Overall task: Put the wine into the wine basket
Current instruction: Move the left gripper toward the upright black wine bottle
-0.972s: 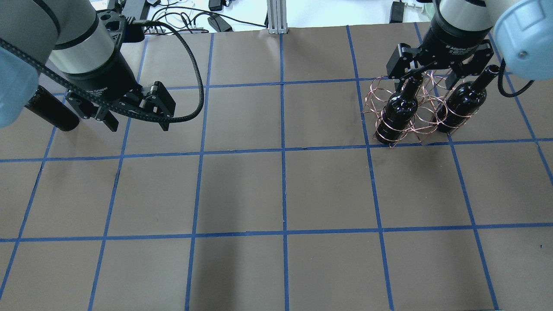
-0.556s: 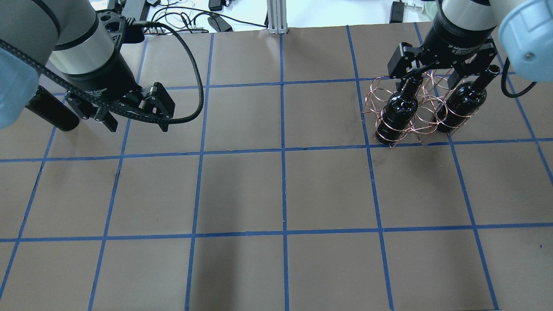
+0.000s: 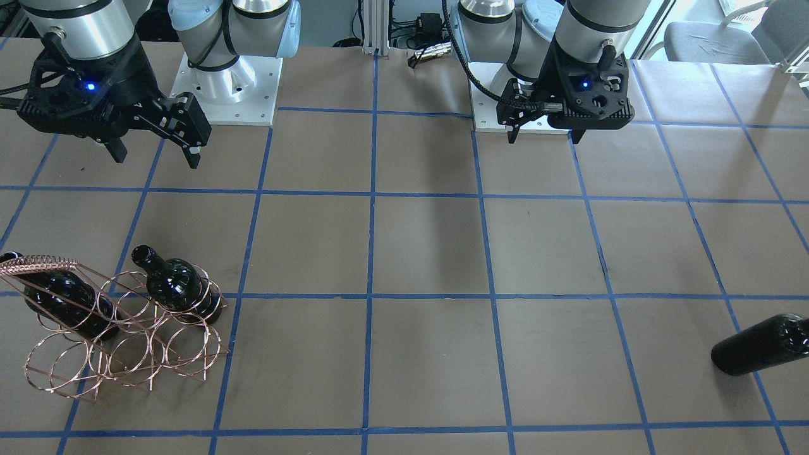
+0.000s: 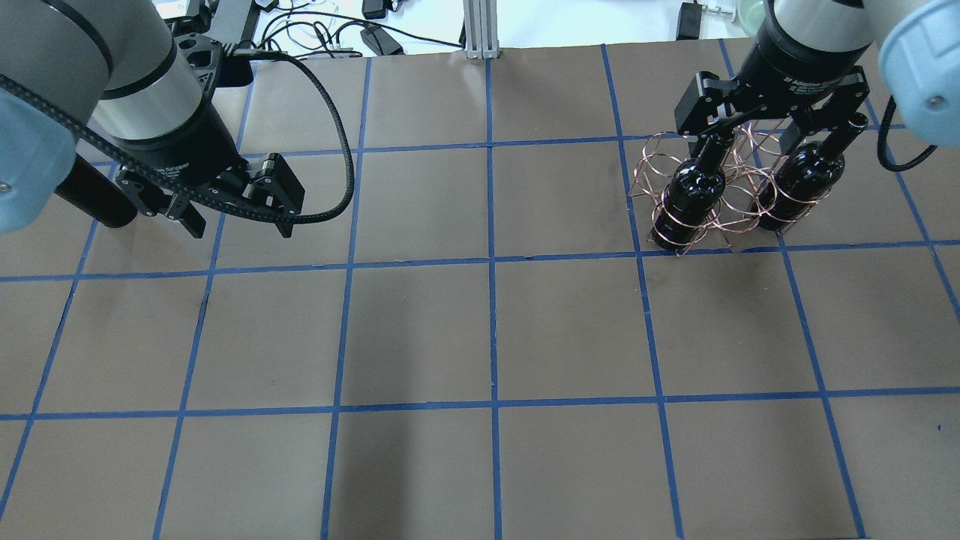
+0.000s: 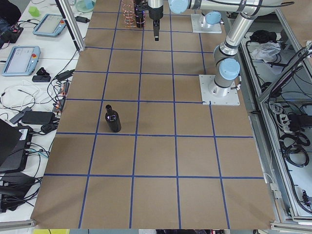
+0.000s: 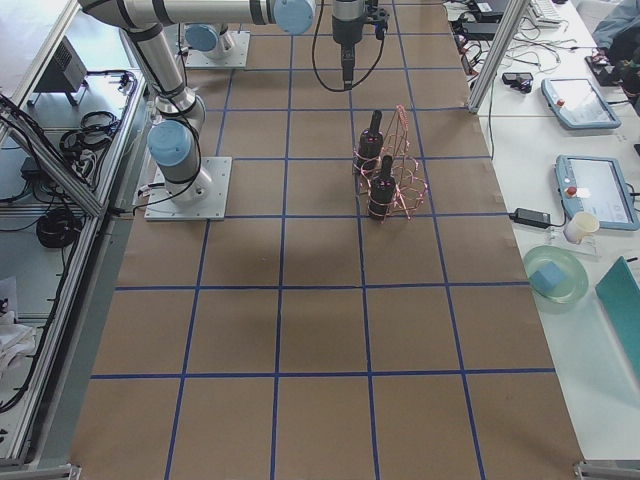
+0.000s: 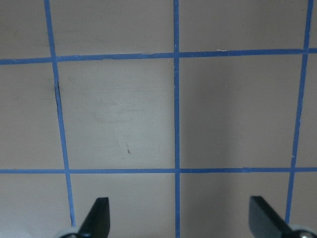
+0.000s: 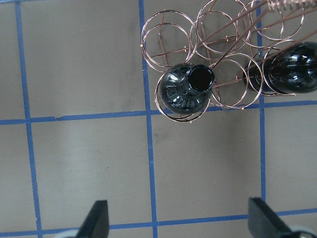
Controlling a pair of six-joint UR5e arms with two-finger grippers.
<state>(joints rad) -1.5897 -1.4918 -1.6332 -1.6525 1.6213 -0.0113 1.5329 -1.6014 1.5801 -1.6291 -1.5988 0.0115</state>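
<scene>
Your right fingers [image 3: 188, 136], spread and empty, are backing off the basket [image 3: 38, 263]: two bottles [image 4: 686, 199] seated. Remaining: third bottle [image 3: 758, 344], lying on counter [image 4: 487, 330] far left, beside left fingers [image 4: 279, 187], also spread. Take it next.

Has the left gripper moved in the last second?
Yes. In the overhead view the left gripper has shifted slightly toward the bottom of the view, ending closer to the horizontal blue tape line below it.
</scene>
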